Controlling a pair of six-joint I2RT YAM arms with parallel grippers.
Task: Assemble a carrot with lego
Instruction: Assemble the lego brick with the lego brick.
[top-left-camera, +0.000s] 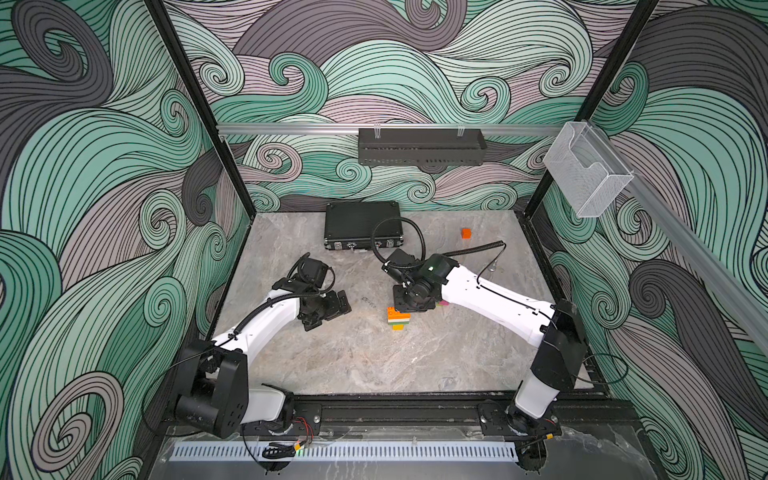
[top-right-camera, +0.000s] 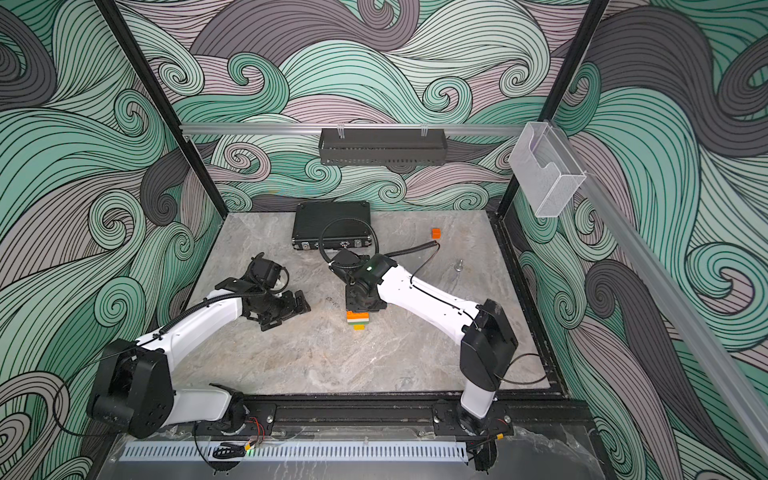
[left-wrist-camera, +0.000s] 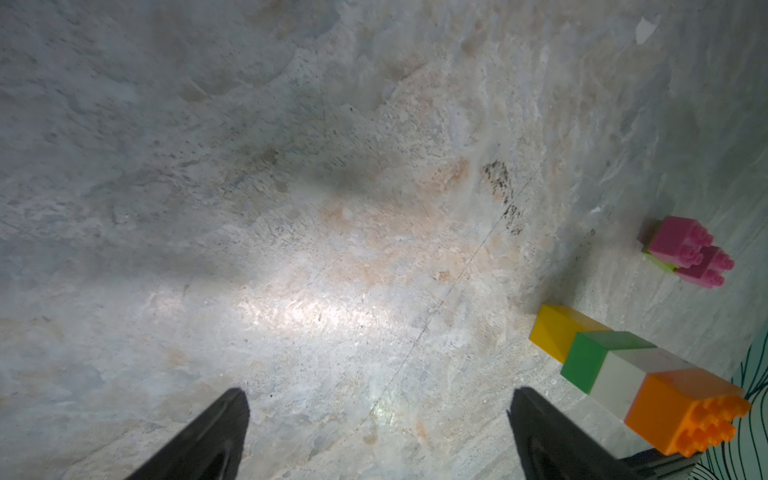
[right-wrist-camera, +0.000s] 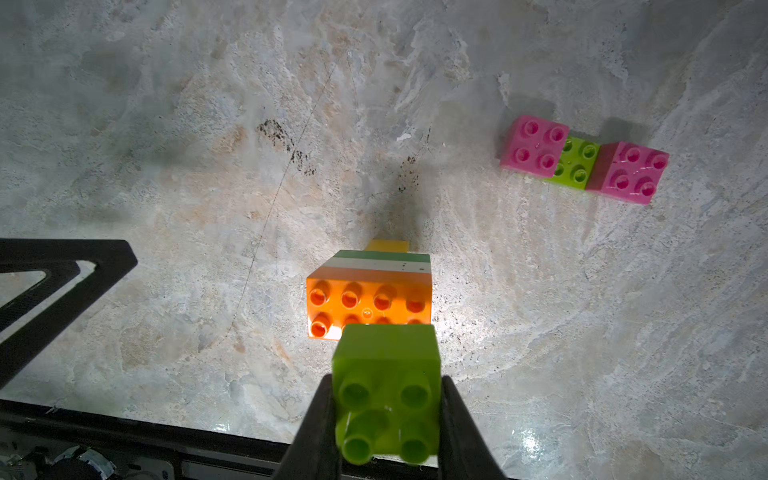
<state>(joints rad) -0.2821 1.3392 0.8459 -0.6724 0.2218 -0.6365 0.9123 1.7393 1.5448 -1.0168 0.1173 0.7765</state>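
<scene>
The right gripper (right-wrist-camera: 386, 384) clamps a lime-green square plastic brick (right-wrist-camera: 386, 357) above the orange-topped lego stack (right-wrist-camera: 368, 299), seemingly to press it on; the left gripper (top-left-camera: 328, 312), at the stack's nine o'clock, gapes wide.

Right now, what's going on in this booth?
The right tool is shut on a lime brick, holding it over the orange top of the stack on the table. The left tool is open and empty, off to the side. A pink-and-lime piece sits apart, not yet added.
</scene>
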